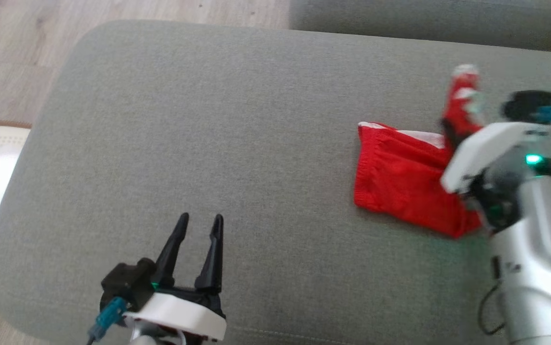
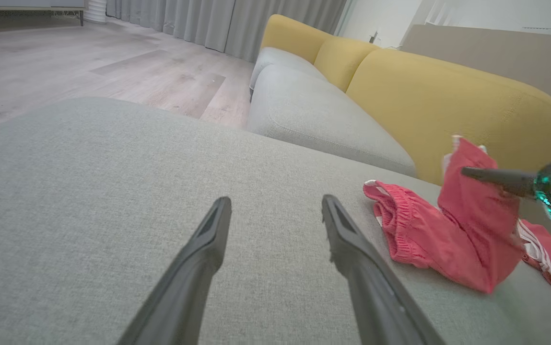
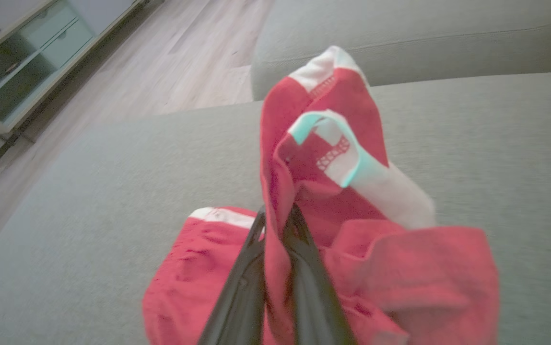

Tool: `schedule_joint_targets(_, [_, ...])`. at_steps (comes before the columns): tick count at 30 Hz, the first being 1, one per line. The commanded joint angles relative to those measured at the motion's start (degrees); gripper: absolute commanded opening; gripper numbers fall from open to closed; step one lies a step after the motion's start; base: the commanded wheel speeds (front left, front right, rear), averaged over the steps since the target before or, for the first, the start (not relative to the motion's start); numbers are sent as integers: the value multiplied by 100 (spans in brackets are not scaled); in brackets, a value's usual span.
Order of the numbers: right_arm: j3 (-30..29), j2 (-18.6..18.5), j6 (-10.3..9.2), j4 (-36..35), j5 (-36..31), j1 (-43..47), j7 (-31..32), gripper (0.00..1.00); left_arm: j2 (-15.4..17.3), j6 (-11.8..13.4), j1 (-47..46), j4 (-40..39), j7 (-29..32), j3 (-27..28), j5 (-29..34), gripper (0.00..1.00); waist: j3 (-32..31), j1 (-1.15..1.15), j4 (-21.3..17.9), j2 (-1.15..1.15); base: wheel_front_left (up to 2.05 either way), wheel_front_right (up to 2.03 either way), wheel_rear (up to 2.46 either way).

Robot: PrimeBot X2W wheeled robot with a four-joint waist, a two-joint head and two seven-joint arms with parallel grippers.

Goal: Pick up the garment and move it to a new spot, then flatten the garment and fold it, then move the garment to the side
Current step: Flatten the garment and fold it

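Our R gripper is clamped on the garment. In the R wrist view both fingers sit tight together w/ a red fold pinched between them. That fold stands up above the tips, w/ white trim at its top and a pale loop just below. In the head view the garment lies at approx 3 o'clock on the grey cushion. Most of it is flat on the fabric, w/ the gathered hem toward 9 o'clock and a white band along the 12 o'clock edge. The lifted part pokes up at approx 2 o'clock, and our R wrist covers the garment's 3 o'clock side. Our L gripper is at 7 o'clock in that view, spread wide w/ nothing between the fingers, tips pointing to 12 o'clock, well apart from the garment. It doesn't touch the cushion. In the L wrist view the garment sits at 3 o'clock, w/ one dark R finger coming in from the 3 o'clock edge onto the raised fold. Beyond it are a 2nd grey seat and a yellow backrest. Wood floor shows at 10 o'clock in the head view, and a cabinet at 10 o'clock in the R wrist view.
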Motion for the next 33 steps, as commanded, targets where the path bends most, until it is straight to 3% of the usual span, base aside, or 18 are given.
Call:
schedule_joint_targets(1, [246,76,-4,-227,46,-50,0,0,5,10,-190,-169,-35,137,-30,100,10,0,49,0,0,0,0])
schedule_joint_targets(14, [1416,324,-4,494,278,67,-628,3,5,-4,-185,-10,-35,43,-20,100,-108,0,168,0,0,0,0])
schedule_joint_targets(16, [1564,325,-4,609,382,49,-738,33,5,-8,-177,11,-35,16,-30,100,-121,0,134,0,0,0,0])
schedule_joint_targets(17, [1639,325,-4,653,432,33,-802,57,5,-3,-180,19,-35,11,-30,100,-125,0,112,0,0,0,0])
schedule_joint_targets(18, [1721,325,-4,685,472,19,-877,96,5,5,-185,26,-35,11,-34,100,-131,0,88,0,0,0,0])
schedule_joint_targets(19, [1792,326,-4,717,542,16,-938,100,5,7,-194,30,-35,13,-38,100,-139,0,61,0,0,0,0])
schedule_joint_targets(26, [2150,326,-4,732,1080,83,-1506,100,5,-12,-256,96,-35,62,-25,100,-245,0,-152,0,0,0,0])
schedule_joint_targets(33, [1731,326,-4,647,586,289,-2109,100,5,-39,-312,119,-35,153,2,100,-355,0,-332,0,0,0,0])
